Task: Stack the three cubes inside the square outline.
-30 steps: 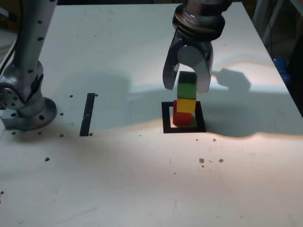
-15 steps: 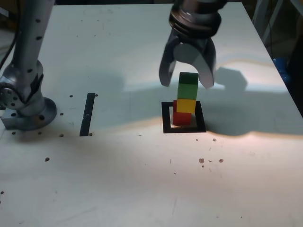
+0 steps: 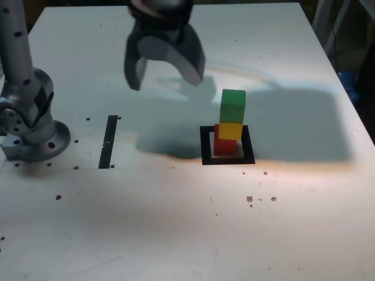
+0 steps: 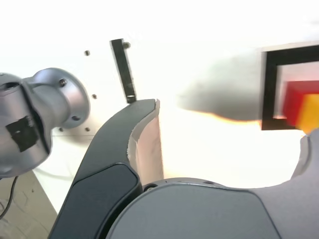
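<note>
Small matte red cube (image 3: 224, 144) sits inside the square outline of flat black tape with a white middle (image 3: 204, 146), on the white tabletop (image 3: 176, 222). Small matte yellow cube (image 3: 230, 130) rests directly on the red one, shifted slightly toward the exterior view's right so its edge overhangs. Small matte green cube (image 3: 232, 106) stands on top of the yellow, upright, completing a three-high column within the outline. Grey two-fingered gripper (image 3: 166, 66) hangs above the table, well apart from the outline, up and toward the exterior view's left of it; jaws spread wide, nothing between them. Its shadow falls on the tabletop between gripper and outline, reaching the outline's near-left edge. Straight strip of black tape (image 3: 108, 141) lies flat on the table, well to the exterior view's left of the outline, roughly level with it. Round grey metal arm base (image 3: 30, 126) stands further left still, beyond the strip. Small dark specks dot the tabletop in front of the outline. Wrist view: one dark gripper finger (image 4: 132, 144) in the foreground, the tape strip (image 4: 123, 69) and arm base (image 4: 42, 112) beyond it, and a corner of the outline (image 4: 269, 89) with blurred red (image 4: 296, 102) and yellow (image 4: 311, 112) cube faces at the frame edge; green cube not visible there.
</note>
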Available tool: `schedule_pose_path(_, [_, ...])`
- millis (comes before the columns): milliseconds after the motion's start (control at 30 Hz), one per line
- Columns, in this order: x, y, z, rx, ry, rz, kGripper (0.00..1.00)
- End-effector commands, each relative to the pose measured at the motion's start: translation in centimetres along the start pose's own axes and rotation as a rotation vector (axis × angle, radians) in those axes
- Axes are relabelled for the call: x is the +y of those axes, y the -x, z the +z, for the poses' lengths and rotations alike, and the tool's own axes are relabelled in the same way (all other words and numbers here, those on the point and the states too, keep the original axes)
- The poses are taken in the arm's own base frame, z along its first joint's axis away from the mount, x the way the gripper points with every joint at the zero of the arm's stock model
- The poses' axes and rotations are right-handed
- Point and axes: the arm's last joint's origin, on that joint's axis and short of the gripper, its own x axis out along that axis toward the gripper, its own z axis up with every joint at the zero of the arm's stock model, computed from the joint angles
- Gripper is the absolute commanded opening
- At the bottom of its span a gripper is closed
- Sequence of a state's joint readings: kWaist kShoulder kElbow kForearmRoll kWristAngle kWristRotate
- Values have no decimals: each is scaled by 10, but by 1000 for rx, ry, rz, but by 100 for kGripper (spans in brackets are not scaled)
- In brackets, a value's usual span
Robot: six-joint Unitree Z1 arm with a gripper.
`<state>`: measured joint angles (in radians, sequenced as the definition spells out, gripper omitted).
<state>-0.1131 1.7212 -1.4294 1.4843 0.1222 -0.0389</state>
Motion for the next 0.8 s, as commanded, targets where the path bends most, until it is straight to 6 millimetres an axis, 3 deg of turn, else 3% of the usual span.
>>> schedule_pose_path(0, [-1,-4,-12,-5,9,-8,100])
schedule_pose_path(333, [-7,-50,-47,25,26,-52,100])
schedule_pose_path(767, [-16,-103,-65,74,31,-102,100])
